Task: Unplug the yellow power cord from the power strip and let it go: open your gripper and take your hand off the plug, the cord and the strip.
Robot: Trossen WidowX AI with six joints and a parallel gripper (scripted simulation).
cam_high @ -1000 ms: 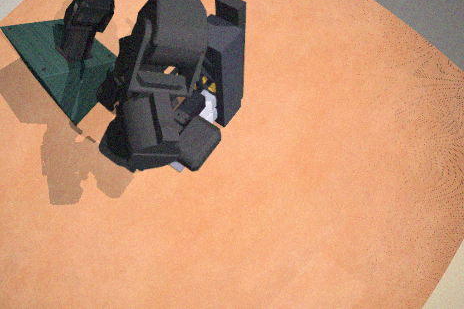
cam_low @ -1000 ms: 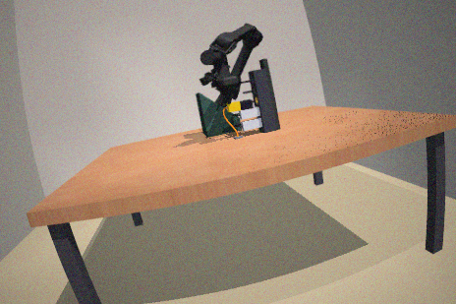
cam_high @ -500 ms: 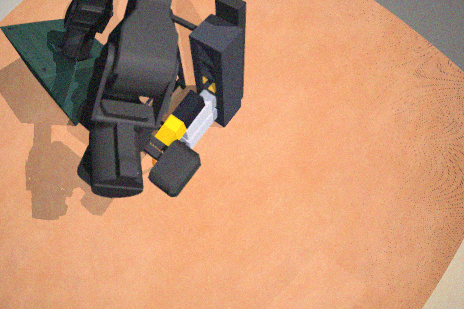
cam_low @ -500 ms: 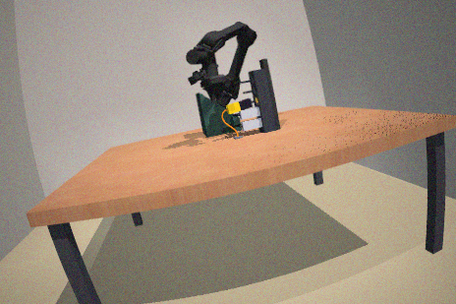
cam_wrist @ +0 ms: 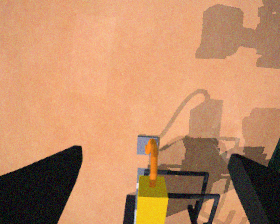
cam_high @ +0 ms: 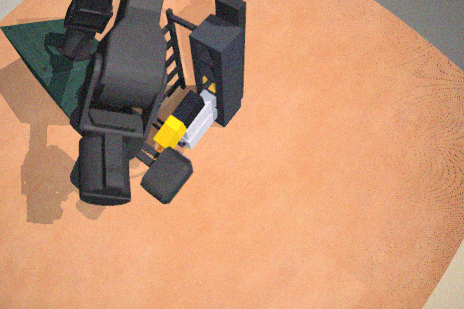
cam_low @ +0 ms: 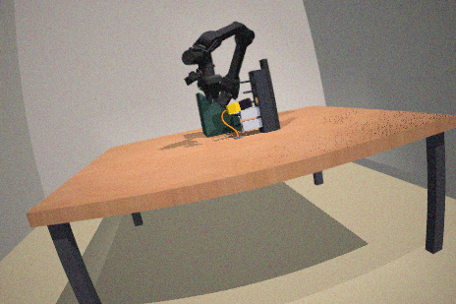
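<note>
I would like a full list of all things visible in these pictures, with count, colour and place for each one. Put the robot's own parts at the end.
Table: one, orange-brown top with dark legs, carries everything else.
Green block: one, dark green, under the arm's base at the far left of the top view.
Dark upright stand: one, dark grey, beside the arm, with the strip against it.
Power strip: one, white-grey, at the foot of the stand.
Plug: one, yellow, at the strip's end; whether it is fully out cannot be told.
Cord: one, orange-yellow, curving from the plug down to the table.
Arm: one, black, bent over the strip.
Gripper: one, black, open, fingers wide on either side of the plug, not touching it.
</note>
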